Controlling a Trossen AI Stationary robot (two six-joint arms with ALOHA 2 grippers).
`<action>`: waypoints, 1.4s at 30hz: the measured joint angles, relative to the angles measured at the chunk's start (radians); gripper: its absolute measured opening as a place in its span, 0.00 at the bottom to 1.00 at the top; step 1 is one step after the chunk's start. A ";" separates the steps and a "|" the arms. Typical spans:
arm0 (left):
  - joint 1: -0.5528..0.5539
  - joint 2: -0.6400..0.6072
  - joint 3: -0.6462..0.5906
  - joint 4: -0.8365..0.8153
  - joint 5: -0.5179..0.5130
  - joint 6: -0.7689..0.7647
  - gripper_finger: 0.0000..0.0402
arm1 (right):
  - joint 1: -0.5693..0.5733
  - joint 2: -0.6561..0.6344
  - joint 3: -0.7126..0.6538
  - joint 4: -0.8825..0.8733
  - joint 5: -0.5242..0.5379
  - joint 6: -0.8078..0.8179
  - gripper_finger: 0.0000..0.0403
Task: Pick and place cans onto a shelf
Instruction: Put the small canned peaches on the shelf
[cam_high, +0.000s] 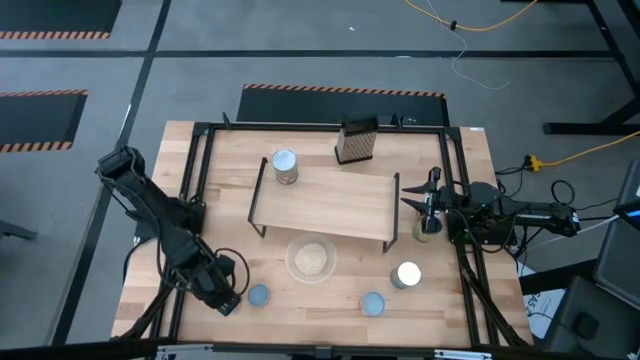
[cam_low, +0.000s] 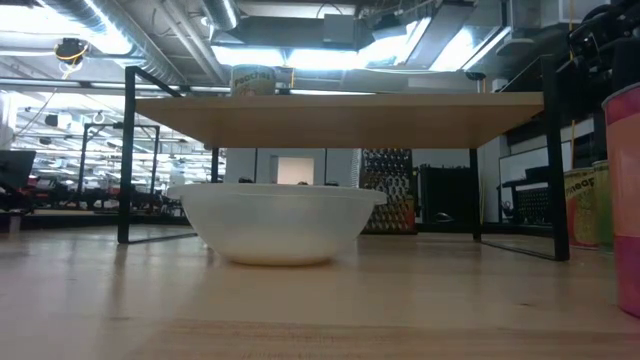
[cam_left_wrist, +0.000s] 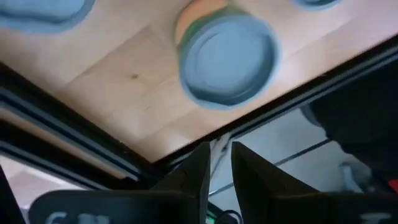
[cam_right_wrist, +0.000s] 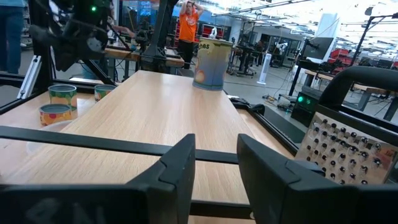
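Can (cam_high: 285, 166) on shelf (cam_high: 330, 205); bowl (cam_high: 311, 260) probably just before.

White bowl (cam_high: 311, 261) of beige contents; dark box grater (cam_high: 356, 140) upright on tabletop (cam_high: 440, 300)
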 joint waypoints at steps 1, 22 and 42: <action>-0.004 0.011 0.000 0.000 -0.001 -0.003 0.14 | 0.000 0.000 0.000 0.000 0.000 0.000 0.31; -0.012 0.111 0.000 -0.023 -0.065 -0.002 0.14 | 0.000 0.000 0.000 0.000 0.000 0.000 0.31; -0.012 0.111 0.000 -0.061 -0.148 0.000 0.14 | 0.000 0.000 0.000 0.000 0.000 0.000 0.31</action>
